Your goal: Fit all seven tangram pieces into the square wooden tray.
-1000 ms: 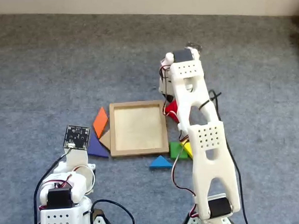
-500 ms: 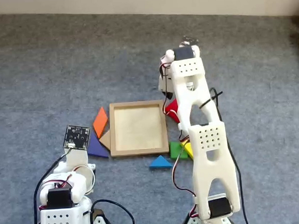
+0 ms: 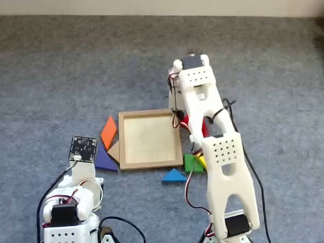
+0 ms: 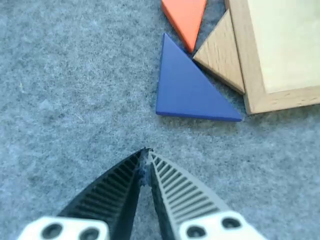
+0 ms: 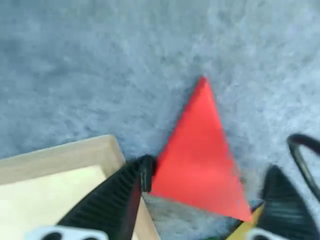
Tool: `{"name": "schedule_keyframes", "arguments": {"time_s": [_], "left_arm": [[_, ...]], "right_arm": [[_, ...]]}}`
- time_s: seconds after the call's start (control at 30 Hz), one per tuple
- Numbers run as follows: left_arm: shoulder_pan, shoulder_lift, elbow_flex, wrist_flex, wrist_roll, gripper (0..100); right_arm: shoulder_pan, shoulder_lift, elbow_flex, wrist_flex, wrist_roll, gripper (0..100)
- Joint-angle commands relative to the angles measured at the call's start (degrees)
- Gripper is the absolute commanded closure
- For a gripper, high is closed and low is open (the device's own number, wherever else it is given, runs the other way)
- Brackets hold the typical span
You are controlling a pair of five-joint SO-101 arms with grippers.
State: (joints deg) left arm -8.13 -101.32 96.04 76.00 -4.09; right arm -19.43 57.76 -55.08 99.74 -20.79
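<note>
Two arms sit over grey carpet (image 3: 267, 68). My right arm (image 3: 222, 156) stretches out past the tray's right side, while the left arm (image 3: 69, 217) is folded back near its base. The tray (image 3: 151, 165) lies between them with its pale floor showing. The right gripper (image 5: 210, 177) has its jaws apart astride the red triangle (image 5: 200, 150), one tip at the triangle's edge by the tray's far right corner. The left gripper (image 4: 146, 156) has its jaws together over the carpet, near the blue triangle (image 4: 187, 95), which touches the tray's near left corner. A wood triangle (image 4: 225, 55) lies against the tray's left side, with an orange piece (image 4: 186, 15) just beside it. Green (image 3: 190, 162) and yellow (image 3: 203, 162) pieces and a small blue triangle (image 3: 174, 176) cluster at the near right corner.
</note>
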Motion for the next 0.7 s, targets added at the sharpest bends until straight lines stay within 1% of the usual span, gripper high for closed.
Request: {"name": "schedule_keyframes", "arguments": {"time_s": [0.0,0.23,0.4,0.67], "left_arm": [[1.0,-2.9,1.1,0.4,0.3,100],[1.0,-2.9,1.1,0.4,0.3,100],[1.0,-2.9,1.1,0.4,0.3,100],[1.0,-2.9,1.1,0.4,0.3,100]], "right_arm": [[-0.7,-3.8,0.5,0.8,0.5,61.5],[-2.7,-3.9,2.7,1.1,0.8,61.5],[-5.1,-4.0,8.1,1.1,7.3,61.5],[-5.1,-4.4,9.7,1.1,14.8,61.5]]}}
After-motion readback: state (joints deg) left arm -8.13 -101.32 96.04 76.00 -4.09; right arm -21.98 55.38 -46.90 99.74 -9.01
